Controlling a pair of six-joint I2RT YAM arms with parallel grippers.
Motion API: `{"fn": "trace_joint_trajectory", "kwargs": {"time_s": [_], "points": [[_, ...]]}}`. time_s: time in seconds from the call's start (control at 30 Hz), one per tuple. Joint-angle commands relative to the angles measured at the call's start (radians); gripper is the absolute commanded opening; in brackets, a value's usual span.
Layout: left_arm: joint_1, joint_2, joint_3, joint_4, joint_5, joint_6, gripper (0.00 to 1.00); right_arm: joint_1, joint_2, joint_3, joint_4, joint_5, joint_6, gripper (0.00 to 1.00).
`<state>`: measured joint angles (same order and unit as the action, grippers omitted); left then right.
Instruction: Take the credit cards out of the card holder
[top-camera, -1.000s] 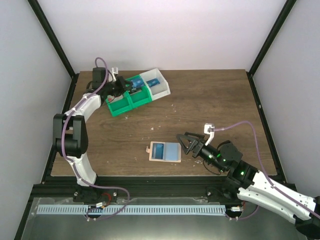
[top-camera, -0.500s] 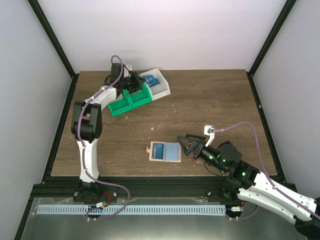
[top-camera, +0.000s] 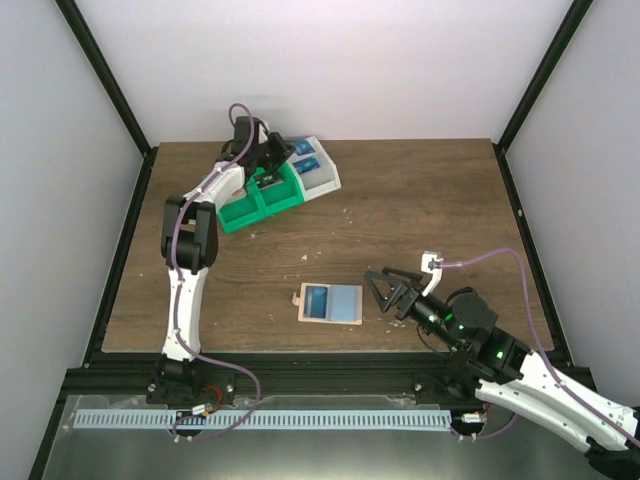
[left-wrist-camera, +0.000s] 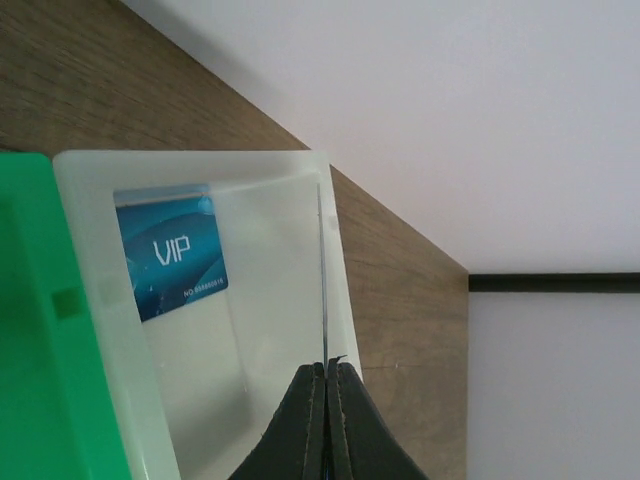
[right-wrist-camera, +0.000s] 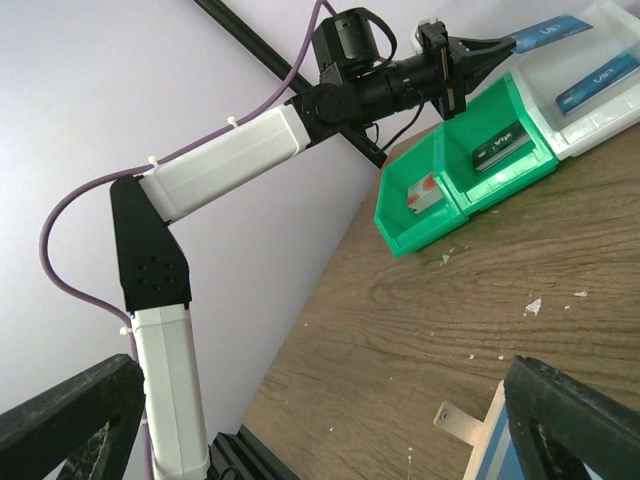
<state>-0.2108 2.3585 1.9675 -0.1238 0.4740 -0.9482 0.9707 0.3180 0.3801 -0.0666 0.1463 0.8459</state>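
Card (right-wrist-camera: 545, 30), thin, stiff, probably slick, is hanging edge-pinched in left gripper (left-wrist-camera: 326, 368); right gripper (top-camera: 375, 292) is gaping beside card holder (top-camera: 331, 321).

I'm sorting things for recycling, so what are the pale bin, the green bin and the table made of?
Pale bin: likely plastic, milky and translucent, with a soft shine.
Green bin: likely opaque moulded plastic, smooth, uniform colour.
Table: wood or wood-look laminate, matt brown with streaked grain; which one is unclear.
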Motion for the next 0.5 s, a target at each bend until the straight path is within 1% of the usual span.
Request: {"fn": "trace_joint_trajectory", "kwargs": {"time_s": [0.0, 0.27, 0.47], "points": [[-0.012, 0.072, 0.107, -0.076, -0.02, -0.018, 0.0, -0.003, -0.016, 0.044, -0.033, 0.037, -0.018, 1.0], [-0.019, 0.107, 0.125, -0.08, -0.053, -0.031, 0.0, -0.003, -0.012, 0.048, -0.02, 0.05, -0.033, 1.0], [-0.025, 0.147, 0.149, -0.066, -0.051, -0.046, 0.0, -0.003, -0.01, 0.046, -0.018, 0.057, -0.031, 1.0]]}}
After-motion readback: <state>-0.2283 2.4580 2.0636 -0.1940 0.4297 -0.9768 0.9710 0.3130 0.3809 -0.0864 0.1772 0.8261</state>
